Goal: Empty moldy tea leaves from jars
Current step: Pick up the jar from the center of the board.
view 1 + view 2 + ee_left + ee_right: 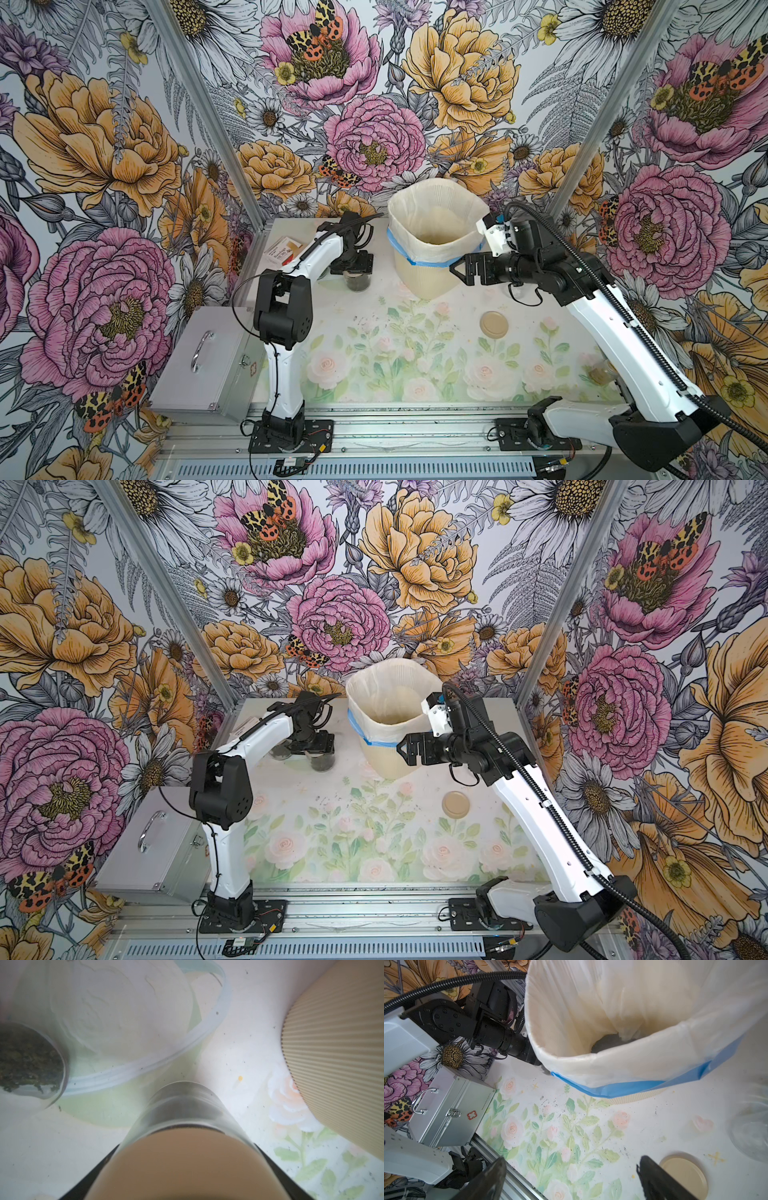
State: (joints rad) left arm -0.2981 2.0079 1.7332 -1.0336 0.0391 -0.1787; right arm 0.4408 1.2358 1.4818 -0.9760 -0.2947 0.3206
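Straddling a lidded jar (187,1109) with my left gripper (355,271): fingers (291,1188) sit on either side of the glass, just under the tan lid (187,1167). Can't tell if they're actually clamped or only flanking it. The jar is upright on the table (415,365), long axis vertical, straight below the gripper, with dark tea leaves (357,284) in its lower part. A second jar (279,752) with leaves stands just beside it, farther from the bin (419,278).

Right gripper (455,269) is released, fingers spread wide, nothing between them. It hangs next to the bin's wall, pointing across toward my left arm.

Key geometry: the bin sits between the two grippers. Both full jars are on the left arm's side of it, so left is clearly the nearer arm. The bin mouth lies to the right of the jar and higher than it. The lid is on, so my guess is the right gripper has to come around the front of the bin and take the lid from above while left steadies the glass. Then lift, carry right, tip over the rim.

Progress, as I judge it: a dark pile (608,1042) is already in the bag, a loose lid (494,324) is on the table, and a clear jar (750,1132), apparently empty, is near my right arm. Probably one down, two left.
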